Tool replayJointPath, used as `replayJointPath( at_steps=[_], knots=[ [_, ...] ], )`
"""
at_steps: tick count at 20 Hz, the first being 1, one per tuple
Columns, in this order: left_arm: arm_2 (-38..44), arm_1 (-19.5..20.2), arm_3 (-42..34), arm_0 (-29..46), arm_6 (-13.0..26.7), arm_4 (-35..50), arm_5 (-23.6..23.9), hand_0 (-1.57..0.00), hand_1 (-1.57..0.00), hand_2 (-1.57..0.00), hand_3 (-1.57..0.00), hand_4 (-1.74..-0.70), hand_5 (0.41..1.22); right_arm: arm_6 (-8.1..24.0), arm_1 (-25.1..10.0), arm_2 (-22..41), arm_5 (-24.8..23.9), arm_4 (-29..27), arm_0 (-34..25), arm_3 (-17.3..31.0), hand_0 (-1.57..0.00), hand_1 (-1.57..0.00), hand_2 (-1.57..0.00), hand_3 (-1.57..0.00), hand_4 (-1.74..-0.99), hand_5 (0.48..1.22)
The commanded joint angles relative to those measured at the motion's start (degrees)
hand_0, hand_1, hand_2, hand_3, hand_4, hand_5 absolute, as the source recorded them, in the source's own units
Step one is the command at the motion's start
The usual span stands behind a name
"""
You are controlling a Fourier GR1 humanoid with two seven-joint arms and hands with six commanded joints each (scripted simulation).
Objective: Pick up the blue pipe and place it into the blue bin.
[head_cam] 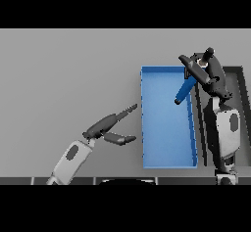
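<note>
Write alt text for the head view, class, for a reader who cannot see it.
The robot's right hand holds a blue pipe tilted over the far right part of a blue bin on a grey table. The left hand hovers open left of the bin.

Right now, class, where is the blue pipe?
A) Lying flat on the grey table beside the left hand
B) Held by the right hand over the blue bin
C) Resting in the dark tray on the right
B: the right hand is curled round the blue pipe, which hangs tilted over the blue bin.
</note>
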Motion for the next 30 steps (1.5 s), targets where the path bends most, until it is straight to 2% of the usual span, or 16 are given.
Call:
replayJointPath(
  at_steps=[1, 3, 6, 8, 9, 11, 12, 13, 14, 16, 18, 20, 23, 27, 29, 30],
  knots=[
    [0.1, 0.16, 0.59, -0.26, 0.03, -0.28, -0.03, 0.0, 0.0, 0.0, 0.0, -0.87, 0.483, 0.02, -0.81, 1.11, -1.27, 0.2, 2.12, 0.14, -1.57, -1.57, -1.57, -1.57, -1.499, 1.221],
    [-0.23, 0.03, 0.66, 0.31, -0.81, -0.69, 0.23, 0.0, 0.0, 0.0, 0.0, -0.87, 0.481, 0.02, -1.33, 3.67, -4.26, 0.14, 6.56, 0.22, -1.57, -1.57, -1.57, -1.57, -1.499, 1.221],
    [0.0, 0.1, -0.08, 0.12, 0.31, 0.27, -0.02, 0.0, 0.0, 0.0, 0.0, -0.88, 0.479, 0.01, -6.42, 9.56, -11.89, -4.0, 12.35, 0.55, -1.57, -1.57, -1.57, -1.57, -1.499, 1.221],
    [-0.03, 0.04, -0.03, 0.27, 0.12, 0.14, 0.18, 0.0, 0.0, 0.0, 0.0, -0.88, 0.475, 0.01, -10.59, 14.31, -15.6, -7.4, 15.33, 0.32, -1.57, -1.57, -1.57, -1.02, -1.586, 1.221],
    [-0.29, -0.02, 0.21, 0.2, -0.11, -0.16, 0.13, 0.0, 0.0, 0.0, 0.0, -0.88, 0.476, 0.0, -13.05, 17.26, -17.6, -9.9, 16.2, 0.45, -1.57, -1.57, -1.57, -0.82, -1.617, 1.221],
    [-0.9, -0.6, 0.12, 0.43, -0.49, -0.61, 0.43, 0.0, 0.0, 0.0, 0.0, -0.88, 0.481, 0.0, -17.23, 22.0, -20.2, -13.48, 17.34, 0.35, -1.57, -1.57, -1.57, -0.62, -1.662, 1.221],
    [-0.77, -0.4, -0.22, 0.33, -0.28, -0.46, 0.38, 0.0, 0.0, 0.0, 0.0, -0.89, 0.483, 0.0, -19.07, 24.15, -22.05, -16.06, 17.67, 0.72, -1.57, -1.57, -1.57, -0.81, -1.617, 1.199],
    [-0.57, -0.55, -0.03, -0.21, 0.69, -0.33, 0.45, 0.0, 0.0, 0.0, 0.0, -0.89, 0.486, 0.0, -20.63, 27.12, -24.57, -19.08, 17.58, 1.55, -1.57, -1.51, -1.45, -0.96, -1.573, 1.188],
    [-0.45, -0.21, 0.08, -0.43, 0.7, -0.26, 0.11, 0.0, 0.0, 0.0, 0.0, -0.88, 0.49, 0.03, -21.82, 29.24, -26.35, -22.13, 16.99, 2.86, -1.26, -1.21, -1.16, -0.77, -1.515, 1.176],
    [-0.57, -0.46, -0.03, -0.38, 0.92, -0.48, 0.42, 0.0, 0.0, 0.0, 0.0, -0.88, 0.495, 0.04, -23.4, 31.63, -27.03, -26.25, 15.94, 4.16, -0.8, -0.77, -0.74, -0.49, -1.385, 1.114],
    [-0.43, -0.32, 0.2, -0.34, 0.28, -0.36, 0.24, 0.0, 0.0, 0.0, 0.0, -0.88, 0.497, 0.04, -24.97, 34.07, -24.57, -28.95, 14.42, 4.95, -0.51, -0.5, -0.48, -0.31, -1.296, 1.152],
    [-0.36, -0.44, 0.37, -0.52, 0.44, -0.38, 0.32, 0.0, 0.0, 0.0, 0.0, -0.88, 0.495, 0.05, -27.14, 37.73, -22.64, -29.81, 12.57, 5.39, -0.33, -0.32, -0.3, -0.2, -1.23, 1.056],
    [-0.63, -0.49, 0.62, -0.06, 0.35, -0.83, 0.5, 0.0, 0.0, 0.0, 0.0, -0.88, 0.49, 0.05, -28.71, 41.85, -20.86, -27.21, 10.53, 6.26, -0.17, -0.16, -0.16, -0.1, -1.16, 0.945],
    [-0.31, -0.19, 0.22, 0.07, -0.42, -0.35, 0.33, 0.0, 0.0, 0.0, 0.0, -0.88, 0.48, 0.05, -29.86, 44.78, -19.95, -25.62, 8.78, 7.24, -0.07, -0.07, -0.06, -0.04, -1.131, 0.829],
    [-0.22, -0.12, -0.12, -0.07, -0.18, -0.43, 0.52, 0.0, 0.0, 0.0, 0.0, -0.88, 0.476, 0.05, -29.87, 45.83, -19.84, -25.0, 7.88, 7.89, -0.38, -0.18, -0.08, -0.03, -1.144, 0.792],
    [-0.38, -0.04, 0.22, 0.11, -0.25, -0.8, 0.56, 0.0, 0.0, 0.0, 0.0, -0.88, 0.474, 0.05, -30.01, 46.15, -19.79, -24.89, 7.51, 8.05, -0.3, -0.15, -0.07, -0.02, -1.152, 0.778]
  ],
)
